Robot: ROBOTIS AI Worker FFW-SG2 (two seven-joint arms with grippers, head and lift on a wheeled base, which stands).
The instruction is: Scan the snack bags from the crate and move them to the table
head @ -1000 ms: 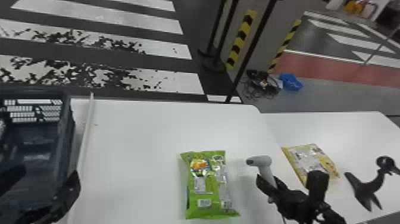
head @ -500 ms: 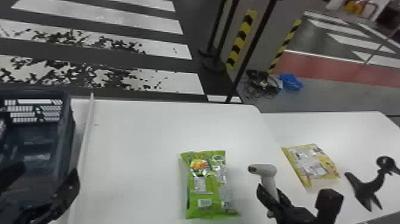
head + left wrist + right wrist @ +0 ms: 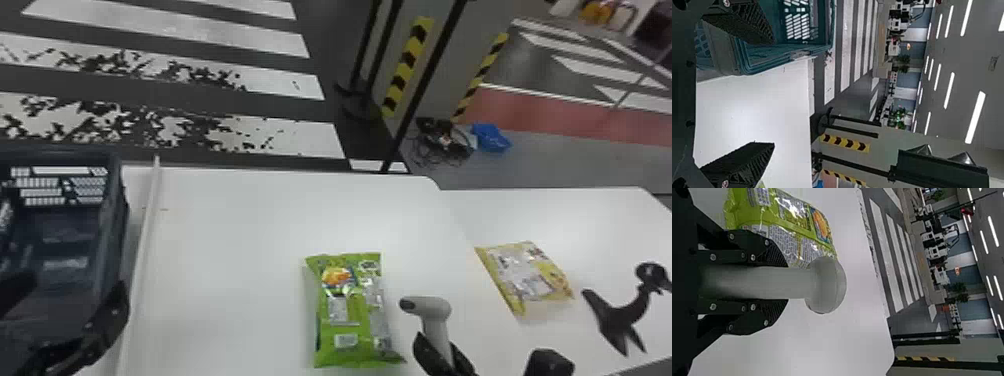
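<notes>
Materials and finishes we observe.
We record glossy, crinkled film on the green snack bag point(image 3: 345, 325) and yellow snack bag point(image 3: 525, 275); smooth, matt, plastic-looking grey on the scanner point(image 3: 434, 306); moulded plastic on the crate point(image 3: 114, 220); a smooth white surface point(image 3: 240, 250); rough, ridged matt black pads point(image 3: 774, 255) and metallic screw heads point(image 3: 713, 257) on the right claw point(image 3: 440, 346).

Green snack bag point(image 3: 350, 305) and yellow snack bag point(image 3: 525, 275) lying on white tabletops point(image 3: 230, 260).

Long white strip lights point(image 3: 976, 117) blazing overhead; glints off shiny green plastic snack bag point(image 3: 793, 225); soft sheen across smooth white table point(image 3: 240, 225).
</notes>
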